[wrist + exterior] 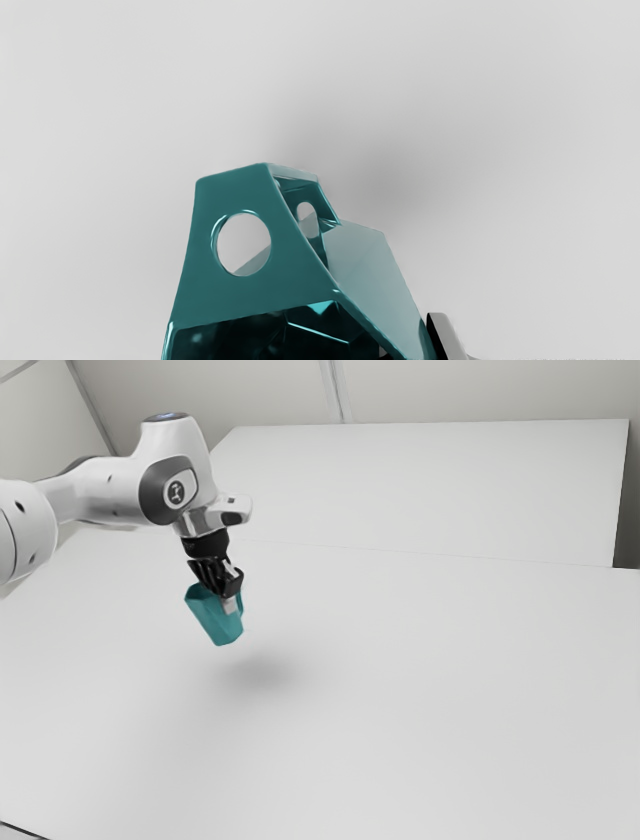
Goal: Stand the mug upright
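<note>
Tilted in the air over the table, the teal mug (216, 619) has its open end up toward the exterior view's left and its base lower, toward the right. My gripper (230, 600) is at its rim, shut on the mug's wall. In the wrist view the faceted mug (295, 275) shows its dark inside and a handle piece with a round hole. There the gripper (411, 347) has one finger against the wall's outer side and a bit of the other inside the mug. The rest of that inner finger is hidden.
A soft shadow (258, 672) lies on the white table (430, 690) beneath the mug, slightly toward the exterior view's right. Behind stands another white surface (430, 485), with pale walls beyond.
</note>
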